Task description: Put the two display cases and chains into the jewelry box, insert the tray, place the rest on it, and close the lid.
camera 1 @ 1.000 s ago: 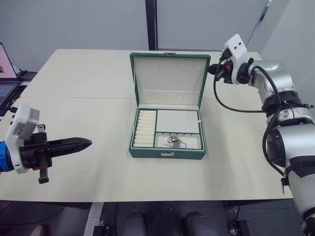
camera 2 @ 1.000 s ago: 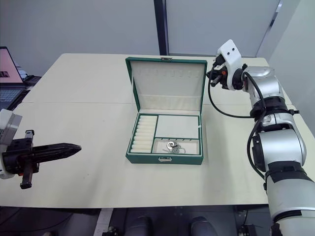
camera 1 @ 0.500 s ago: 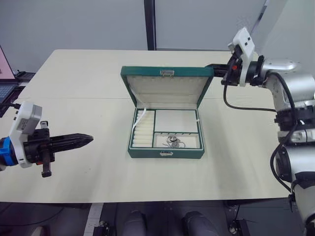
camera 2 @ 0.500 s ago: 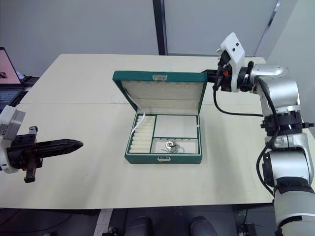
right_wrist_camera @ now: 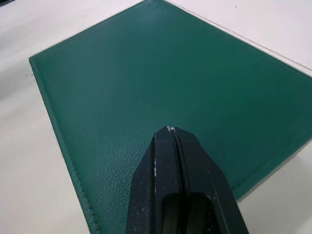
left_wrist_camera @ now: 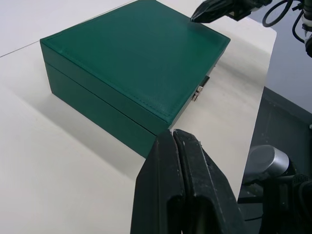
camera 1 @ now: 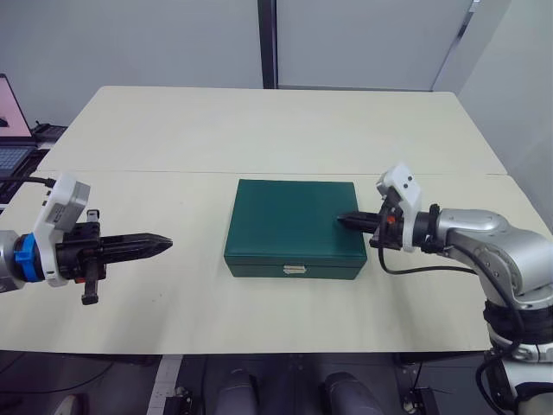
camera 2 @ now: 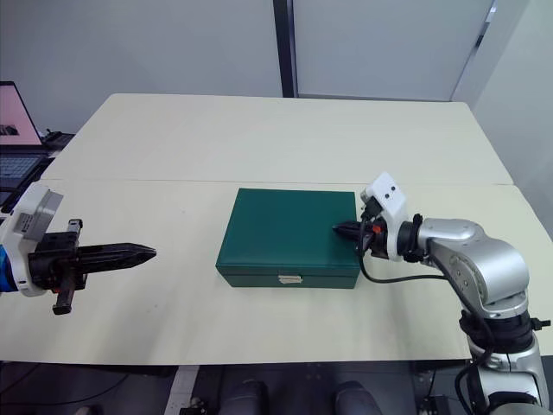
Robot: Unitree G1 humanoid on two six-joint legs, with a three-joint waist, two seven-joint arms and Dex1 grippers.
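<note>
- Now the jewelry box [camera 1: 294,226] is seen shut, with the lid [camera 2: 292,229] lying flat on top, in the middle of the table [camera 1: 259,130].
- The right hand [camera 1: 340,221] is held over the lid near its right edge, with its two black fingers pressed together and nothing pinched between them.
- Whether the tip is touching the lid or is just above it cannot be told for sure.
- The left hand [camera 1: 166,244] is held well apart from the box, out to its left over the table, with its fingers pressed together too and nothing in them.
- The small metal clasp [camera 1: 294,269] is seen on the front wall of the box; whether it is locked cannot be told.
- The step in hand is judged to be the closing of the lid, and it looks almost done.
- To finish it well, the lid should be pushed straight down and softly, so the box is not slid across the table.
- A push near the front edge, close to the clasp, is thought best, so the lid is shut evenly all round.
- If the box starts to slide, it could be steadied by the left hand at its left wall.
- The display cases, chains and tray are not seen, as the box is shut.
</note>
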